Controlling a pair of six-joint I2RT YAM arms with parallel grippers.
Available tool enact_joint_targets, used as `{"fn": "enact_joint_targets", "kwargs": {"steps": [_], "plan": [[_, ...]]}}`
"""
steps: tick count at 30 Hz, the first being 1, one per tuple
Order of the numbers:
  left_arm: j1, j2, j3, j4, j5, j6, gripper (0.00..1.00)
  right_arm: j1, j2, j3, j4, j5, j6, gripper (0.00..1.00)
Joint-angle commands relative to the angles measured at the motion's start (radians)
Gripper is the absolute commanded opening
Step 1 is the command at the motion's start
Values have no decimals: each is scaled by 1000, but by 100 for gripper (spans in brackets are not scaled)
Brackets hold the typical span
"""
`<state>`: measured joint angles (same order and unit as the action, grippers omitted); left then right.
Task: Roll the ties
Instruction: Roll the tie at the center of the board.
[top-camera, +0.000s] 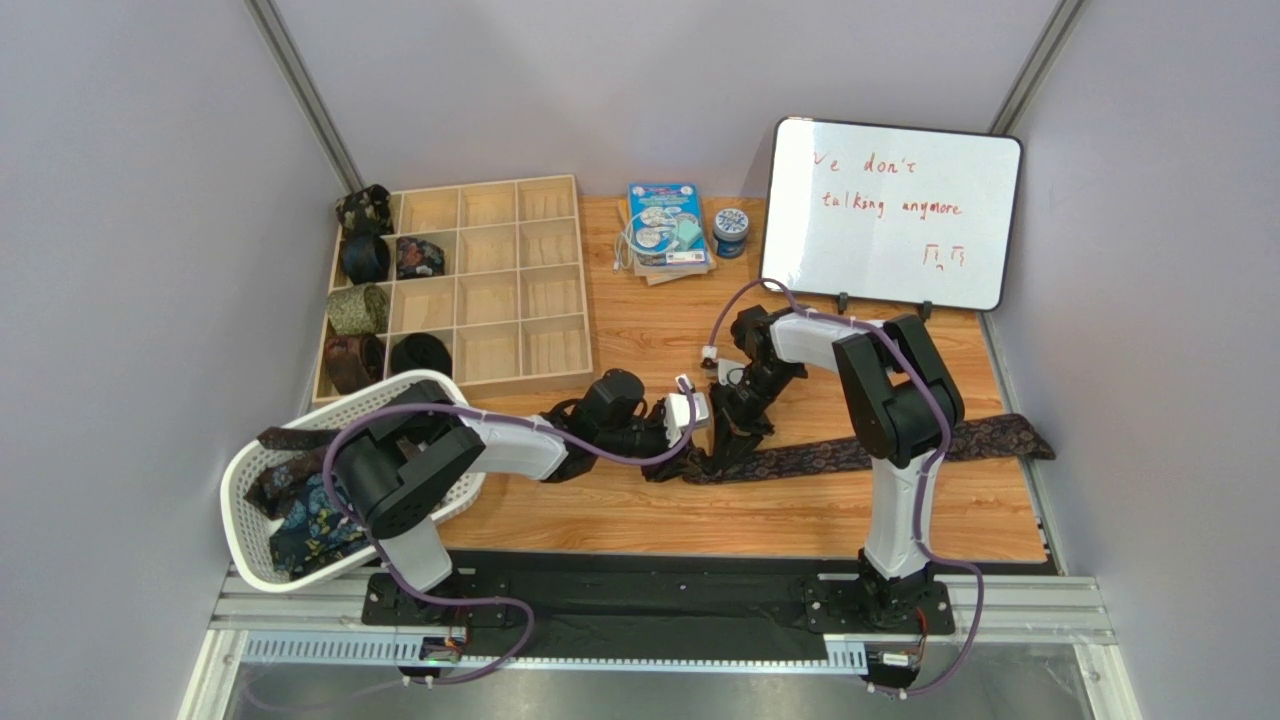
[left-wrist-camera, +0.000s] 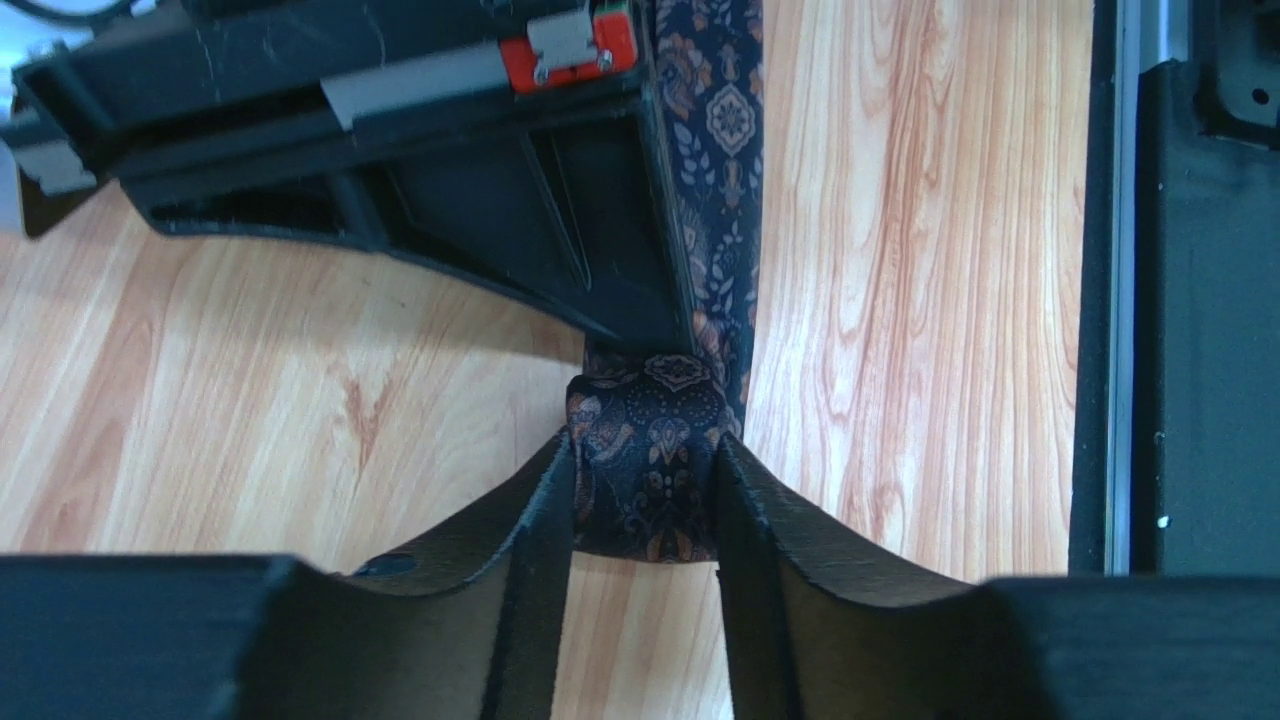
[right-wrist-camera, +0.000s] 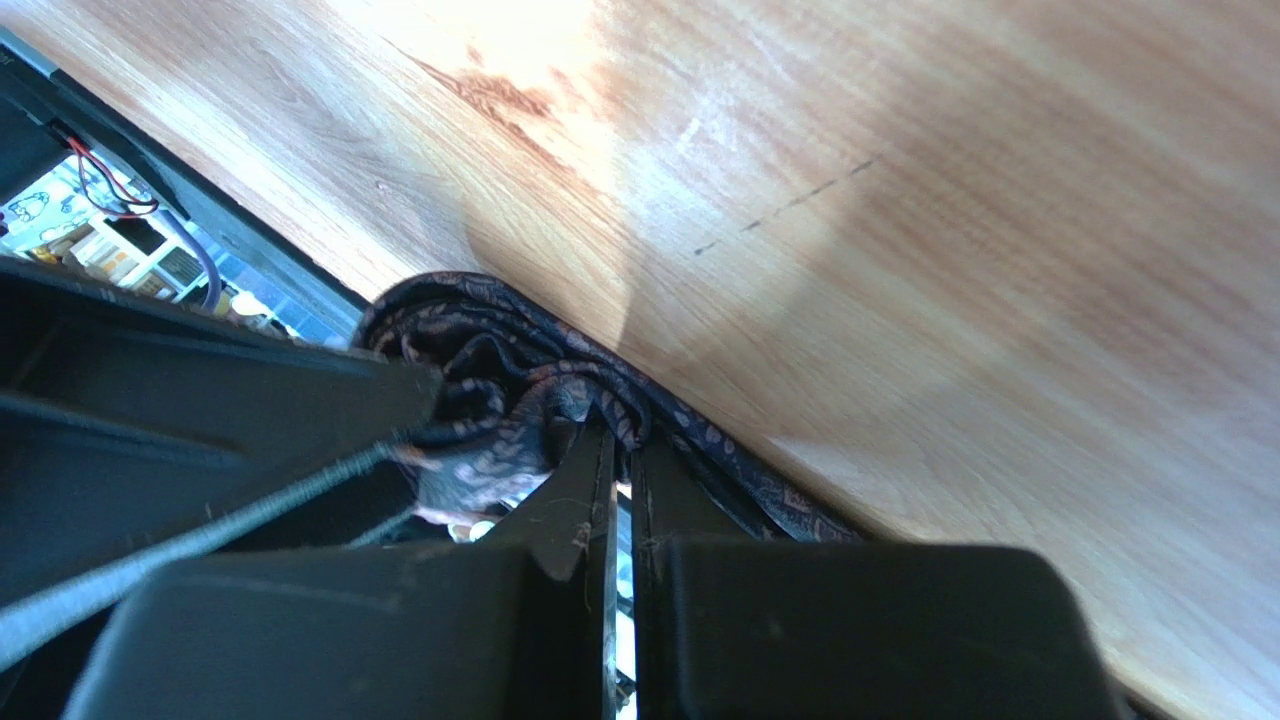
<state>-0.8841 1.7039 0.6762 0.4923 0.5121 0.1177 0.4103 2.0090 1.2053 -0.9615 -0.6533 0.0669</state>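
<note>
Matte black left jaws pinch the soft, rolled paisley tie (left-wrist-camera: 649, 450).

Pale grey partition walls (top-camera: 135, 225) enclose a light wood-grain tabletop (top-camera: 992, 518) on three sides, joined by aluminium corner posts (top-camera: 308, 90). A metal rail (top-camera: 676, 615) edges the near side. Lighting is even and bright.

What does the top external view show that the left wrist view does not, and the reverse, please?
Only the top external view: the wooden divider box with rolled ties in its left compartments, the white basket, the whiteboard, and the long tail of the tie running right. Only the left wrist view: the rolled end close up, between the fingers of the left gripper, paisley pattern clear. Both: the same tie on the wooden table.
</note>
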Motion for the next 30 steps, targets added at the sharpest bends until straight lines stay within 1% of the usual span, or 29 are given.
{"fn": "enact_joint_targets", "kwargs": {"steps": [1,6,10,12,17,19,28,30], "plan": [[-10,14,51,57,35,-6,40,16,54,-20,79,113,-27,0],[-33,29,82,75,26,-33,40,16,53,-21,81,98,-26,0],[-56,89,118,75,14,-50,40,16,51,-24,79,87,-30,0],[-59,115,117,68,11,-36,41,15,42,-29,79,83,-33,0],[-73,123,91,-18,-12,42,41,16,24,-33,76,63,-45,0],[-79,128,86,-58,-43,57,41,16,16,-35,76,46,-53,0],[-95,181,77,-107,-109,96,41,12,-13,-46,72,-42,-62,0],[-95,184,68,-109,-109,100,41,4,-21,-47,67,-57,-90,0]]}}
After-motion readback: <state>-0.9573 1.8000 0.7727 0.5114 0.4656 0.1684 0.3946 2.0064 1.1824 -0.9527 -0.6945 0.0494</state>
